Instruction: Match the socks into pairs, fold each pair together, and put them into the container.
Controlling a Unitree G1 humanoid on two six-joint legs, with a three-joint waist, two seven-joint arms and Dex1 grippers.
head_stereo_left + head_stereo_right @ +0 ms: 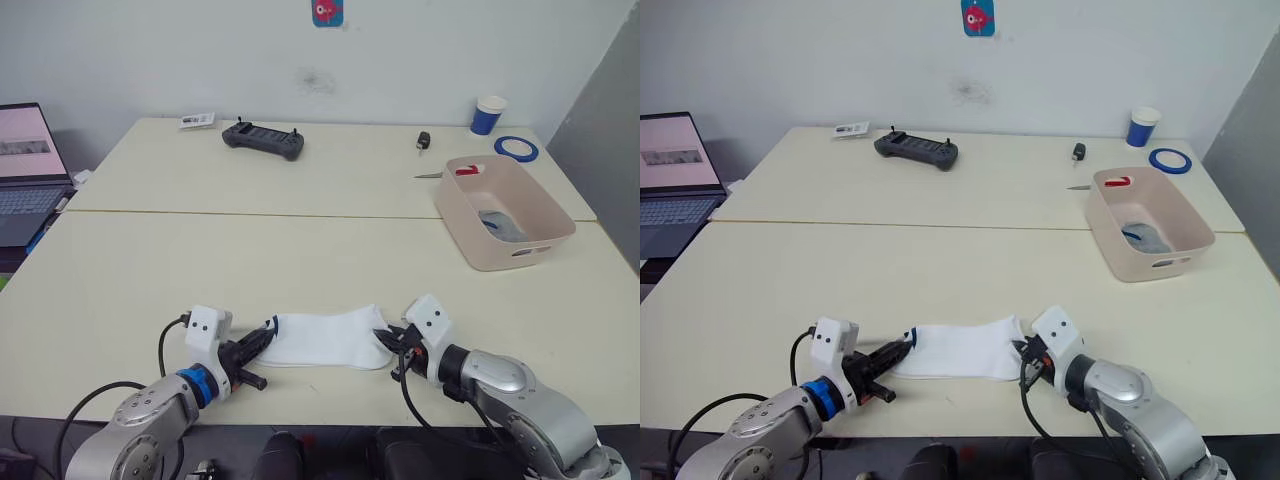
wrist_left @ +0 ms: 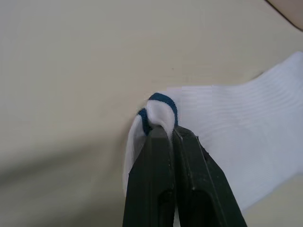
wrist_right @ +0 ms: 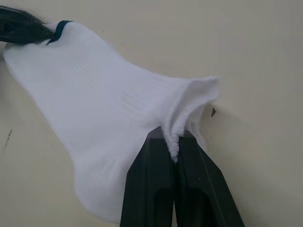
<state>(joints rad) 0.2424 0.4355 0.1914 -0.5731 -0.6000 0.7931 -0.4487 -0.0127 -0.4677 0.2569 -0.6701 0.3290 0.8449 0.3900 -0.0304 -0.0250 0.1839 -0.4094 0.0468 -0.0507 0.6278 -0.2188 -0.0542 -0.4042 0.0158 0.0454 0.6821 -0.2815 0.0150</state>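
A white sock pair with a dark-blue mark (image 2: pixel 163 101) lies stretched flat near the table's front edge. My left gripper (image 1: pixel 268 333) is shut on its left end, pinching the fabric by the blue mark. My right gripper (image 1: pixel 388 338) is shut on the right end, where the fabric (image 3: pixel 189 111) bunches between the fingers. The pale pink container (image 1: pixel 505 212) stands at the right of the table, with a grey sock (image 1: pixel 500 226) lying inside it.
A black controller (image 1: pixel 263 139) and a small card (image 1: pixel 197 120) lie at the back. A blue-and-white cup (image 1: pixel 489 114), blue tape ring (image 1: pixel 516 148), a small black object (image 1: pixel 424 140) and a thin metal tool (image 1: pixel 428 175) sit back right. A laptop (image 1: pixel 28 170) stands far left.
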